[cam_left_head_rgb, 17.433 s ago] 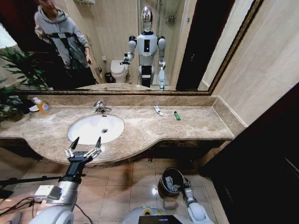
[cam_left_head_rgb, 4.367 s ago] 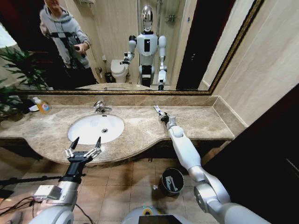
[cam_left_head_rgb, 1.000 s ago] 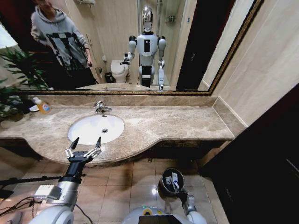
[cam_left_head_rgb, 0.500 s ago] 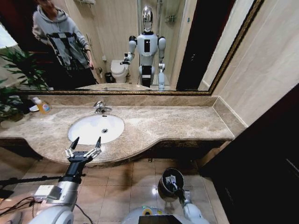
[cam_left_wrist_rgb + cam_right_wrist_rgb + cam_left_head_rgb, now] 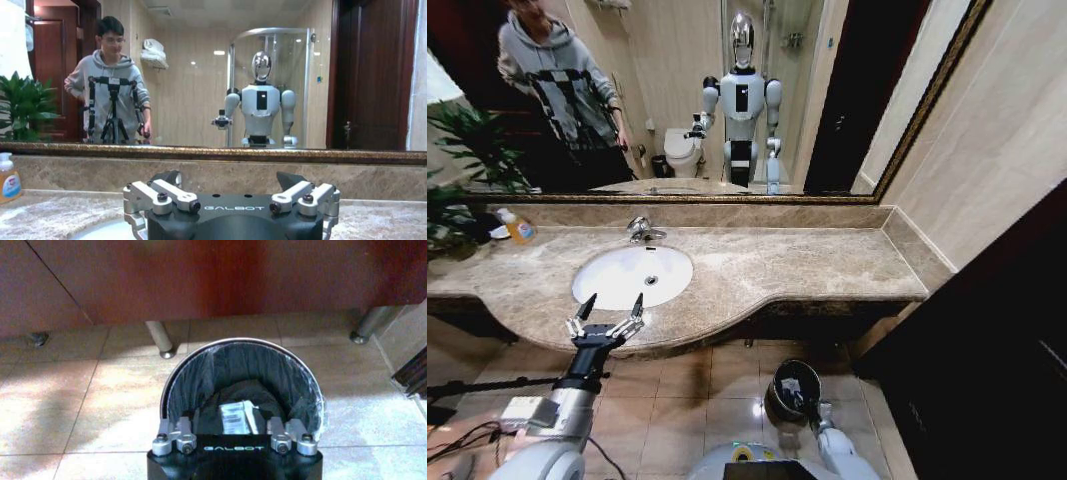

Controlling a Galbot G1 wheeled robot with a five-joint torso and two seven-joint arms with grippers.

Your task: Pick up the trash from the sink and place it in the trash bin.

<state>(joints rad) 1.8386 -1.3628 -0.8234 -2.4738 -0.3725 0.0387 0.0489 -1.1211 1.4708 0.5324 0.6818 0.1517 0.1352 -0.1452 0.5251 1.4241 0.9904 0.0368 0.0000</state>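
The white oval sink (image 5: 617, 285) sits in the marble counter, its basin bare, with the chrome faucet (image 5: 639, 230) behind it. My left gripper (image 5: 613, 300) hovers open at the counter's front edge just before the sink; the left wrist view shows this left gripper (image 5: 229, 177) with nothing between its fingers. Down on the floor stands the black trash bin (image 5: 779, 380). My right gripper (image 5: 810, 403) hangs open over its near rim. In the right wrist view a pale piece of trash (image 5: 233, 416) lies inside the trash bin (image 5: 233, 342), just beyond the right gripper (image 5: 233, 432).
A soap bottle (image 5: 517, 228) and a plant (image 5: 462, 150) stand at the counter's far left. Metal cabinet legs (image 5: 160, 340) rise behind the bin. A dark door panel (image 5: 987, 340) closes the right side. Cables lie on the tiles at lower left.
The right gripper has moved down toward the bin. The small items that lay on the counter's right part long before are gone. The left arm is unmoved.
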